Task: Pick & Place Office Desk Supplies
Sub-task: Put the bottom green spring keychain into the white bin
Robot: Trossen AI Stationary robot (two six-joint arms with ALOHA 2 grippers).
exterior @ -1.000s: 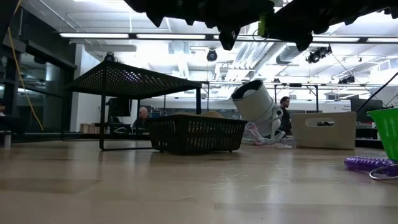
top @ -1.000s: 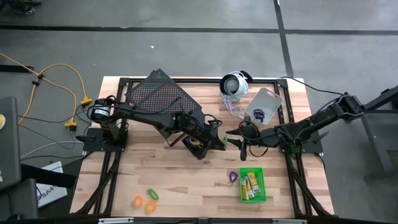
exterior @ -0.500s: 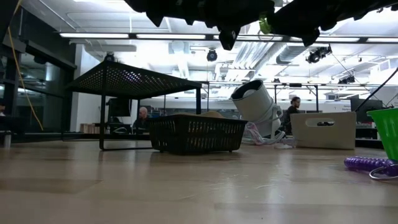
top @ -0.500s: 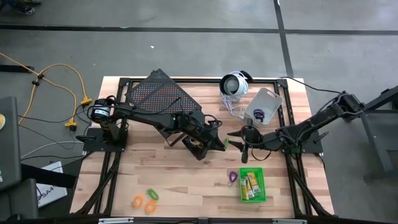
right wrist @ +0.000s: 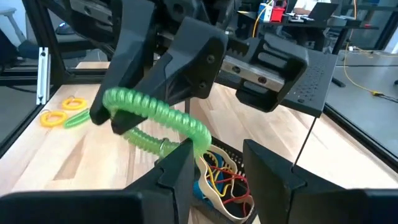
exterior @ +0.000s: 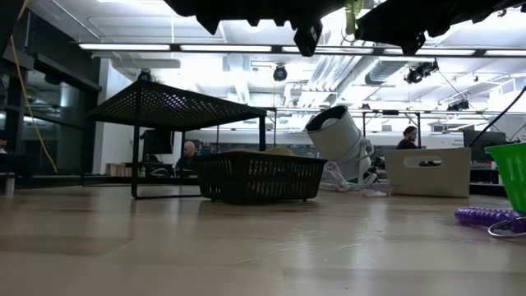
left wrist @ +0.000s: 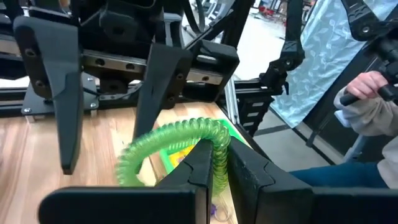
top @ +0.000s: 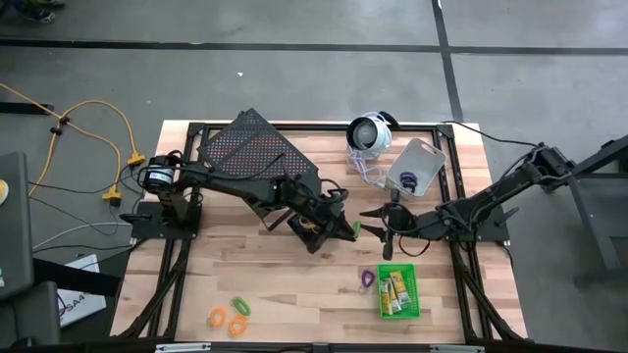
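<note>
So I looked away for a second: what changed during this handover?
The right hand drew back slightly from the left hand, its fingers now beside the green coil loop that the left hand keeps pinched. Bins and table loops stayed put.

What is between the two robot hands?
A green loop bridges the left end effector and the right end effector. The left one pinches it; both wrist views show this.
</note>
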